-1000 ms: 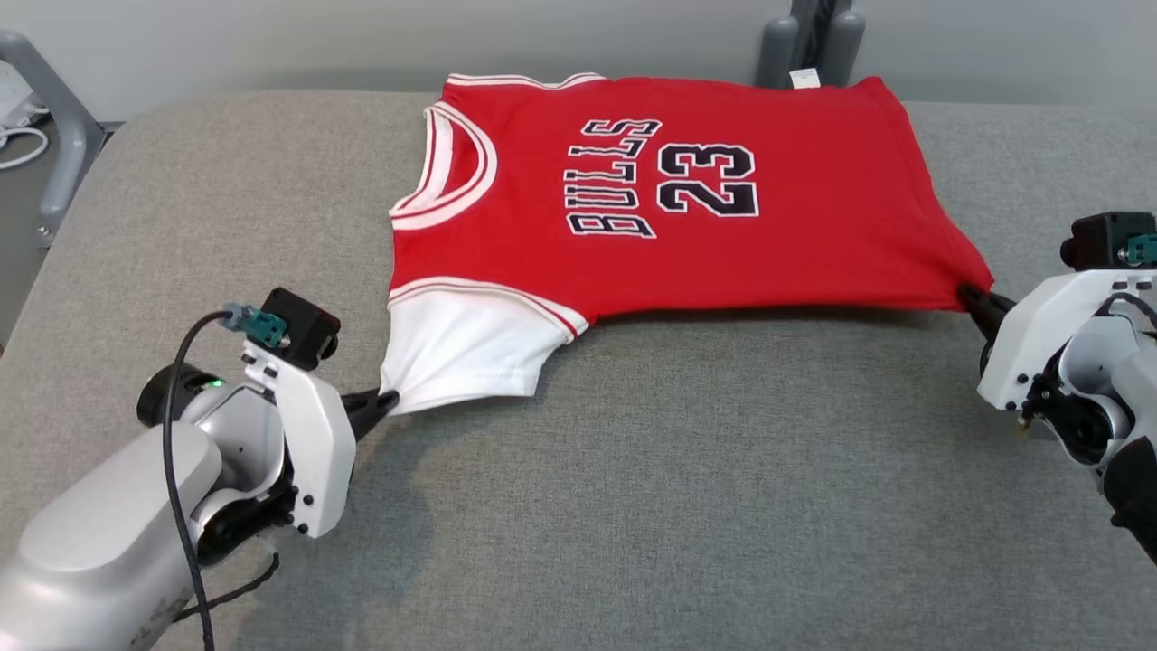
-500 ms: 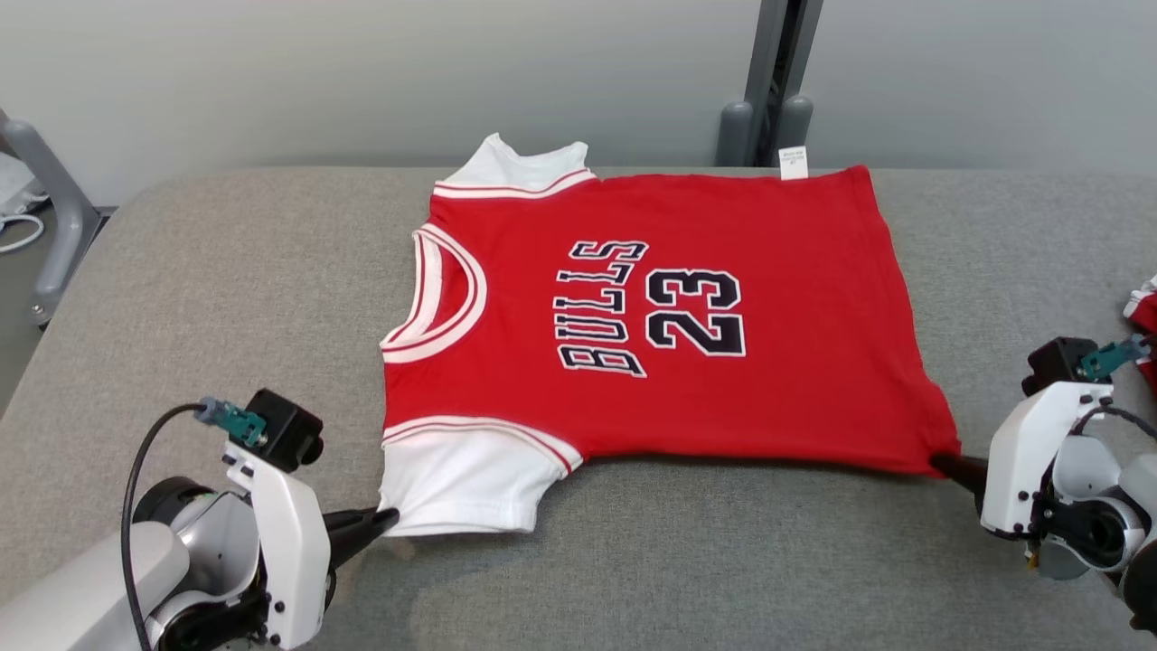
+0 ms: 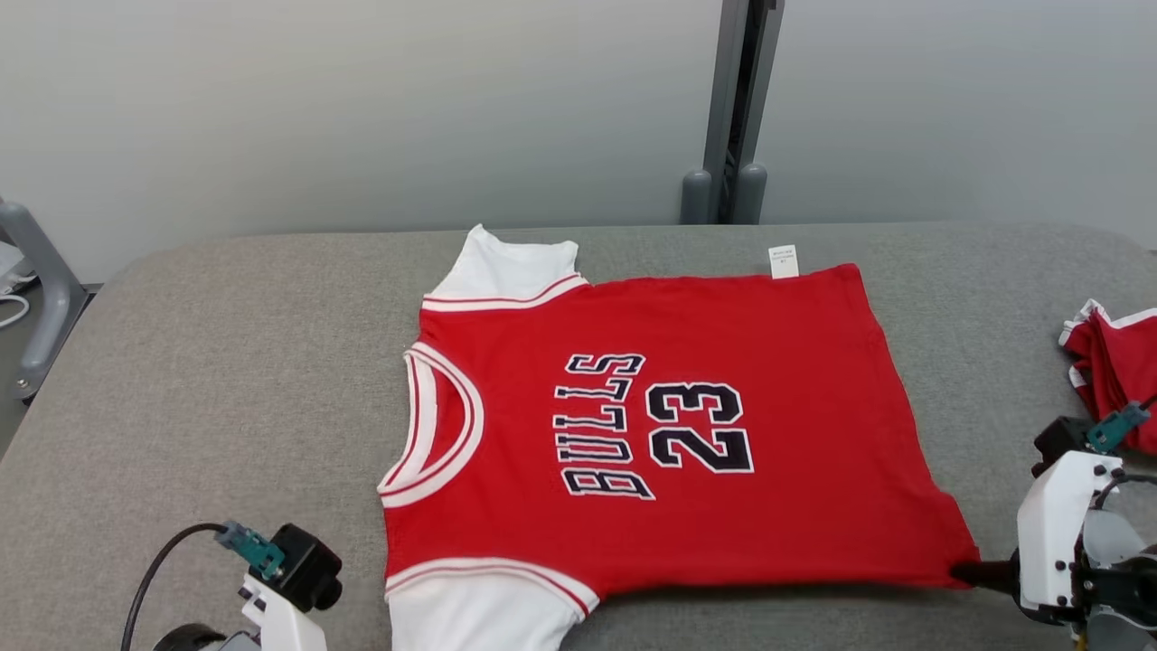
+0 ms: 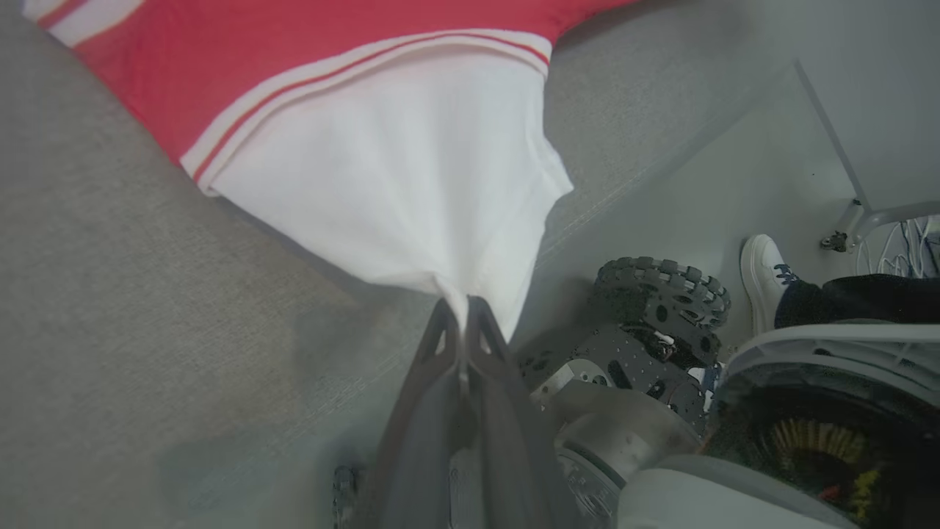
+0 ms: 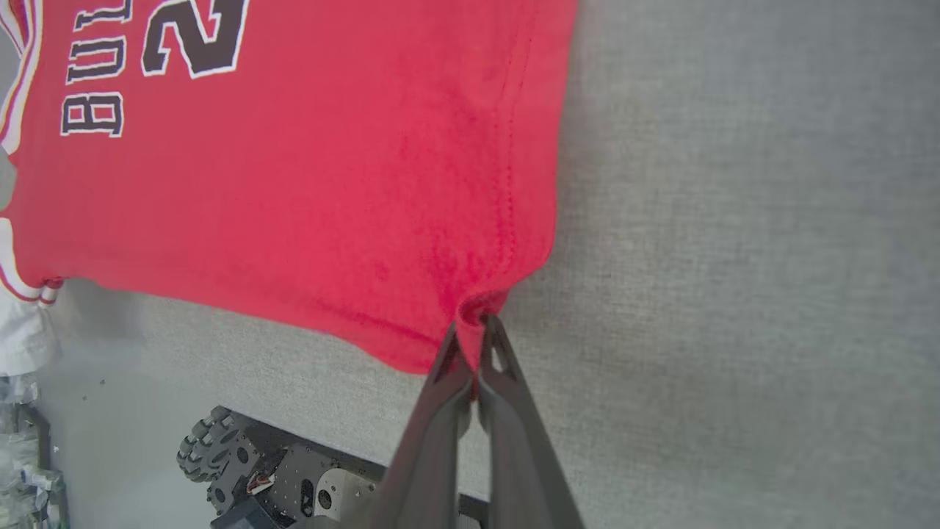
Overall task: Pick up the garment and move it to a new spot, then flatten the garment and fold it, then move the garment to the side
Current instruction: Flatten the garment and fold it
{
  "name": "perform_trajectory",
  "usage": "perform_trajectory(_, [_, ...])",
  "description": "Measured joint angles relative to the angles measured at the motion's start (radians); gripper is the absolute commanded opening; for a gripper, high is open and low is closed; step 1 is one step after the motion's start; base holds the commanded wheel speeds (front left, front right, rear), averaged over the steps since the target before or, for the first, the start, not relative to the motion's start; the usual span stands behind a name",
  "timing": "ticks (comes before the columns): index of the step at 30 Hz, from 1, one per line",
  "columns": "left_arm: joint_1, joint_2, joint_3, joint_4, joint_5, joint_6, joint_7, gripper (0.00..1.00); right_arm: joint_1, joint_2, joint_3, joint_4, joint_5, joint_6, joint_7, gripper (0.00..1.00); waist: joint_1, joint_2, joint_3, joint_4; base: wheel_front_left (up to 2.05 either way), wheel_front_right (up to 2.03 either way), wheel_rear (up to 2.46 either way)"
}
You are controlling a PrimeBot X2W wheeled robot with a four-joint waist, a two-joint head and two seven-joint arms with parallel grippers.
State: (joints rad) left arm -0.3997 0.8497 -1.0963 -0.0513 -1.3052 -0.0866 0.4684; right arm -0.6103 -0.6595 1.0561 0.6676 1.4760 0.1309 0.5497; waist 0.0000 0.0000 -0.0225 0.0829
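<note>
Head view has the garment spread flat, front up, on the grey padded surface. It is one red jersey T-shirt, lying sideways to the camera. Its black, white-outlined lettering reads "BULLS", with the number "23" beside it: five letters, two digits. Two white short sleeves show, one at the garment's far edge and one at its near edge. Each sleeve is edged with red-and-white striped trim, and the same trim rings the neck. One small white tag sticks out at the far hem corner; its print is too small to read.

Two claws grip the garment. The left claw is pressed together on the bunched tip of the near sleeve. The right claw pinches the near hem corner, where the red cloth puckers.

Past the hem and apart from the garment, one second red garment with white trim lies crumpled. One grey post rises behind the garment's far edge. In the left wrist view, one white shoe of a person and one studded black wheel show beyond the pinched sleeve.
</note>
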Motion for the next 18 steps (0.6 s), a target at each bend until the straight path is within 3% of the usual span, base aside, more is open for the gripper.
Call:
perform_trajectory(9, [0.064, 0.092, -0.031, -0.177, -0.045, 0.042, 0.060, 0.00, 0.063, -0.066, 0.022, -0.080, 0.037, 0.000, 0.097, 0.00, 0.0000, 0.0000, -0.013, -0.015, 0.00, 0.00, 0.00])
perform_trajectory(18, [0.078, 0.109, -0.026, -0.235, -0.059, 0.072, 0.063, 0.00, 0.082, -0.088, 0.012, -0.131, 0.046, 0.000, 0.101, 0.00, 0.0000, 0.0000, 0.002, -0.026, 0.00, 0.00, 0.00])
